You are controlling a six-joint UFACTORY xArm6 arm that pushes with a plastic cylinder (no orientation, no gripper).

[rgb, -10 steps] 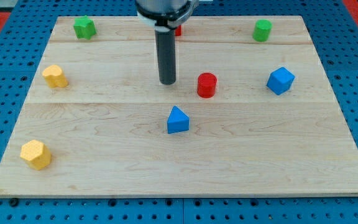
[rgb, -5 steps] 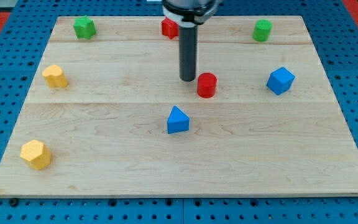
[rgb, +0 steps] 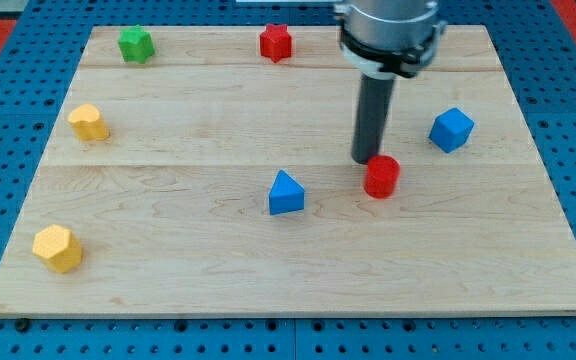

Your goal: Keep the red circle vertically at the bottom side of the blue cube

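The red circle (rgb: 381, 177) is a short red cylinder right of the board's middle. The blue cube (rgb: 451, 129) sits up and to the right of it, nearer the view's right edge. My tip (rgb: 369, 161) rests against the red circle's upper left side. The rod rises from there toward the view's top and hides the green cylinder at the top right.
A blue triangle block (rgb: 286, 193) lies left of the red circle. A red star block (rgb: 276, 42) and a green star block (rgb: 136, 44) sit along the top edge. Two yellow blocks (rgb: 88, 122) (rgb: 57, 248) lie at the left side of the wooden board (rgb: 288, 270).
My tip has moved right and down, from left of the red circle to against it. The red circle has slid down and to the right, closer to under the blue cube.
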